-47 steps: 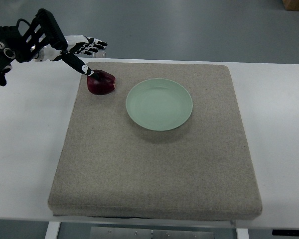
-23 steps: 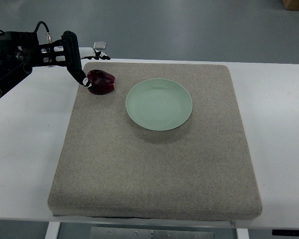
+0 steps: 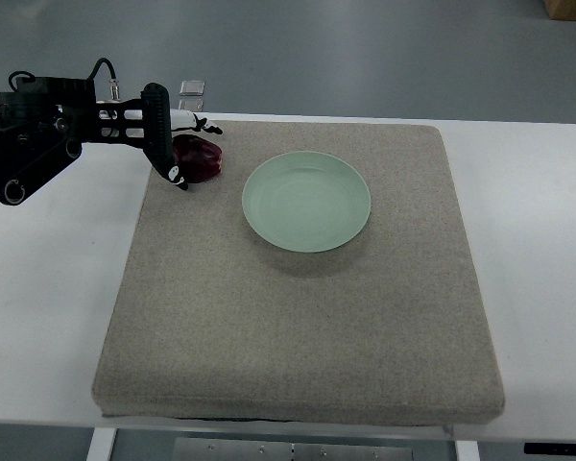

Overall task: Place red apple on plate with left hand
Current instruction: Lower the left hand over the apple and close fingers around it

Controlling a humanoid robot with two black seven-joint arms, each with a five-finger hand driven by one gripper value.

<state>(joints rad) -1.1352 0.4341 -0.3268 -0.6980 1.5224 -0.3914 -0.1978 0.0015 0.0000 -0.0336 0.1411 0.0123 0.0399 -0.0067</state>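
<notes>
Now | left hand — fingers curled against red apple | plate beside — grasp unclear

no readable text, labels, numbers or signs anywhere

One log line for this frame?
left hand at apple, grasp unclear | apple on mat | plate empty | right arm absent

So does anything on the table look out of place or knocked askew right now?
Nothing stands out. The pale green round plate sits flat and empty on the beige fabric mat, and the dark red apple rests on the mat's far left corner with the left robot hand against it.
</notes>
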